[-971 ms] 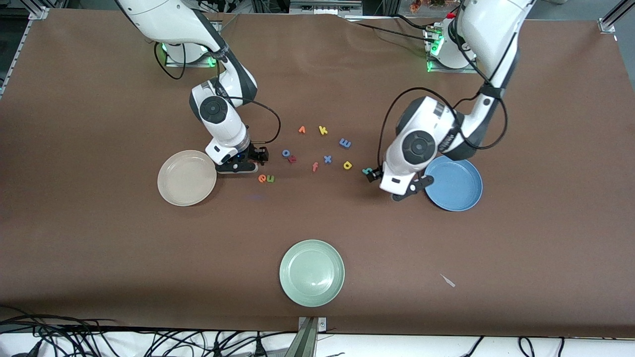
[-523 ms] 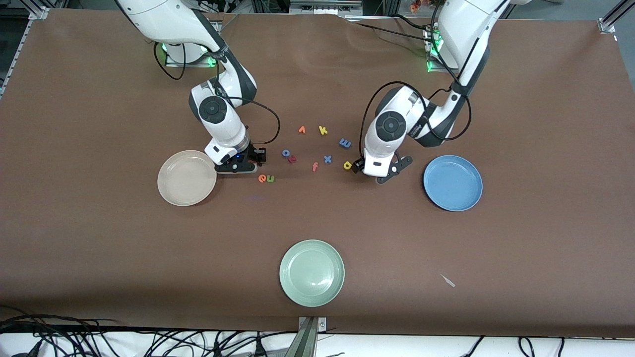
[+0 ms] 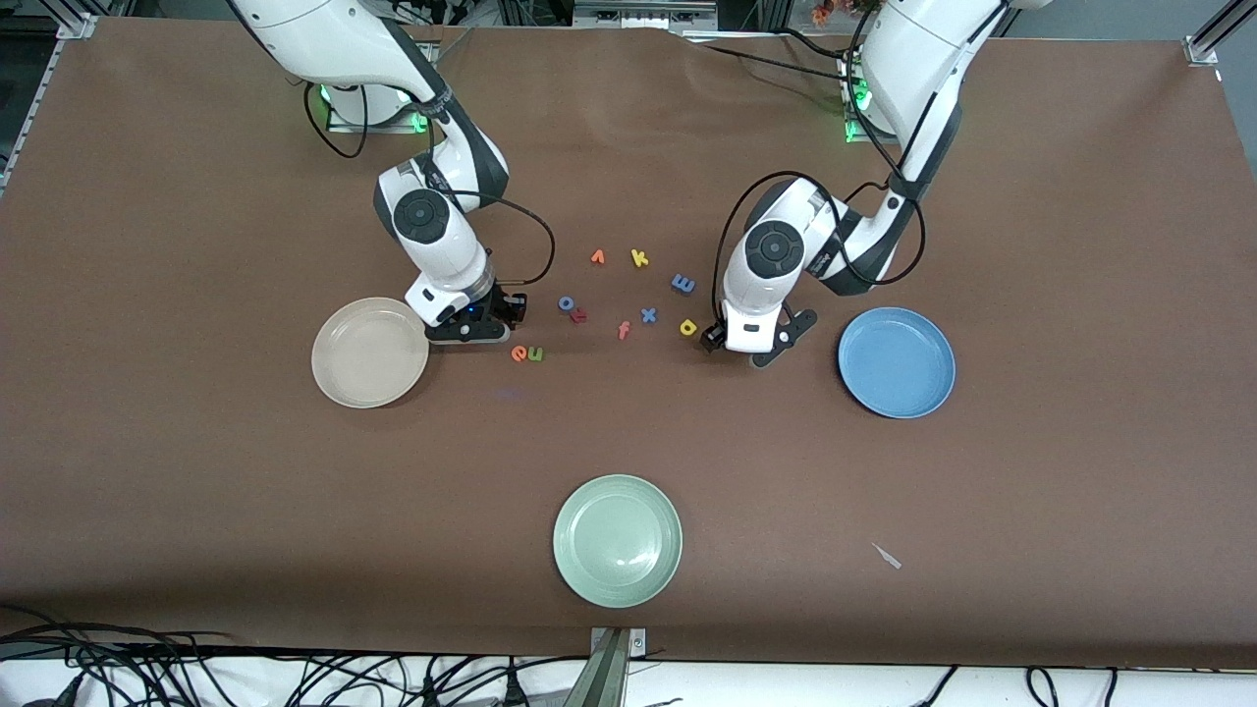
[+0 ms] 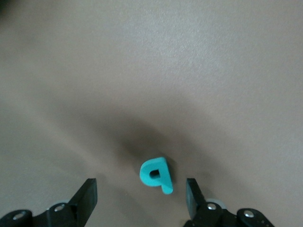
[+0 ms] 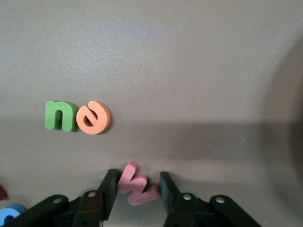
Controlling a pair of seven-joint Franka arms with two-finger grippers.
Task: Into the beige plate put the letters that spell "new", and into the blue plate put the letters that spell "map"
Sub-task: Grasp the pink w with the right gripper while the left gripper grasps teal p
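Left gripper (image 4: 139, 198) moved over teal p (image 4: 156, 175), wide, right gripper (image 5: 137, 189) pinching w (image 5: 136, 185)

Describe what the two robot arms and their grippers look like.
Both arms have glossy white shells with dark grey joint bands and round black caps. A loose black cable loops beside each wrist. Green lights glow at the bases. The left gripper and right gripper are black, with flat black fingers.

Bare table (image 4: 142, 71) around teal p (image 4: 156, 176); n (image 5: 60, 115), e (image 5: 93, 117) touching.
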